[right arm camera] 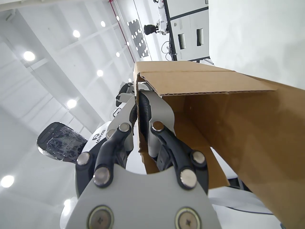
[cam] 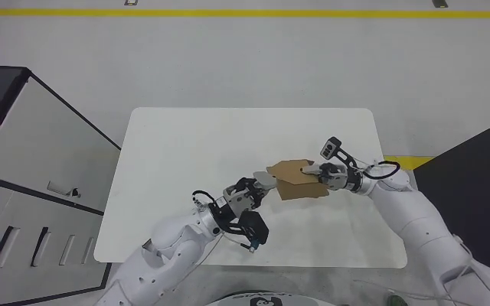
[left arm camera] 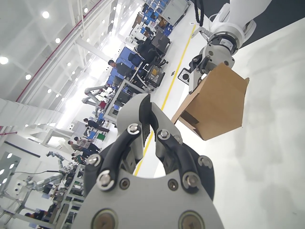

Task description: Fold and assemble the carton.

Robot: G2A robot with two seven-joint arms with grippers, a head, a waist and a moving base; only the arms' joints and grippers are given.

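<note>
A brown cardboard carton (cam: 297, 182), partly opened into a box shape, is over the right half of a white table (cam: 191, 153). The right pincer (cam: 315, 171) is clamped on one carton wall at its open edge, with one finger inside and one outside. The left pincer (cam: 263, 180) is just beside the carton's opposite side, its fingers pressed together with nothing between them. The left wrist view shows a gap between that pincer and the carton. The carton is held up off the table.
</note>
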